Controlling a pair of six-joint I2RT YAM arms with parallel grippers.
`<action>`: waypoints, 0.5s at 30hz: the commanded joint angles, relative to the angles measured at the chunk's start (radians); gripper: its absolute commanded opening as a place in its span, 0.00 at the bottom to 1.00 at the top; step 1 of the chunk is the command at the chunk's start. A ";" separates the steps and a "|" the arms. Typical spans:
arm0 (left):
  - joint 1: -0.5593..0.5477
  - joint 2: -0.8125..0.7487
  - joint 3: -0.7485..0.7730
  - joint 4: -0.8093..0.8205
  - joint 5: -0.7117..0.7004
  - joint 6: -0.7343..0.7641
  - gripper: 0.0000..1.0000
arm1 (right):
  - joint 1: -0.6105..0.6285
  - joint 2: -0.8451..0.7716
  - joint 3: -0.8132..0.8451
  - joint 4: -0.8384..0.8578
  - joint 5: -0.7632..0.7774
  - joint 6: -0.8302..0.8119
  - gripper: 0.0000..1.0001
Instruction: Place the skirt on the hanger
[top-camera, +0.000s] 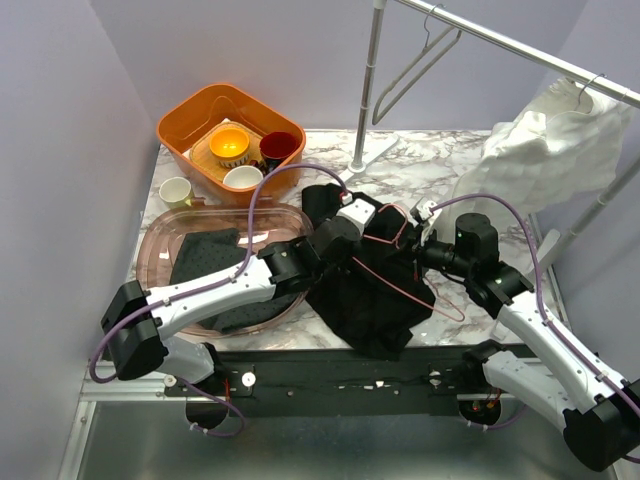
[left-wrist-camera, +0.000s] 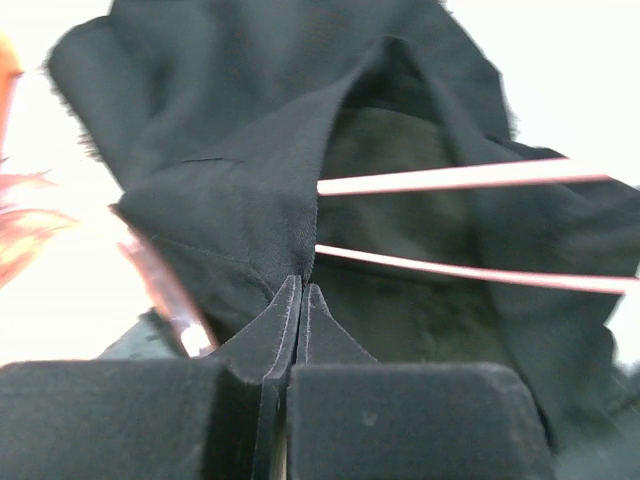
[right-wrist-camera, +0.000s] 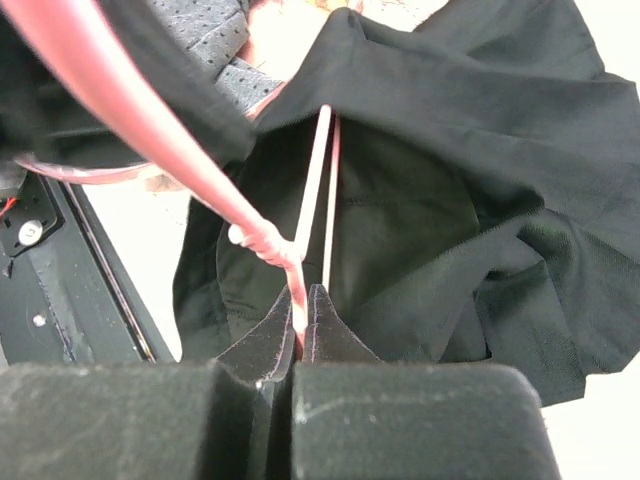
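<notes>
The black skirt (top-camera: 372, 295) lies bunched at the middle of the marble table, its hem over the front edge. A thin pink wire hanger (top-camera: 408, 290) runs across it, part of it inside the fabric. My left gripper (top-camera: 345, 210) is shut on the skirt's waistband (left-wrist-camera: 290, 215), holding it open; two pink hanger wires (left-wrist-camera: 450, 178) pass inside. My right gripper (top-camera: 428, 235) is shut on the hanger (right-wrist-camera: 300, 285) near its twisted neck, just above the skirt (right-wrist-camera: 480, 200).
A pink tray (top-camera: 160, 250) with a dark cloth (top-camera: 205, 262) sits at the left. An orange bin (top-camera: 185, 115) with bowls stands behind it, a pale cup (top-camera: 175, 191) beside it. A rail (top-camera: 520, 45) with a grey hanger (top-camera: 415, 65) and white garment (top-camera: 555, 140) is at back right.
</notes>
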 joint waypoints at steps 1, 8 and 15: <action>-0.004 -0.087 0.064 0.044 0.341 -0.009 0.00 | 0.003 -0.007 0.024 0.067 0.021 -0.002 0.01; -0.004 -0.107 0.085 -0.002 0.481 0.031 0.03 | 0.003 -0.096 0.026 0.058 0.007 -0.045 0.01; 0.016 -0.168 0.169 -0.184 0.506 0.383 0.83 | 0.003 -0.099 0.030 0.052 -0.088 -0.097 0.01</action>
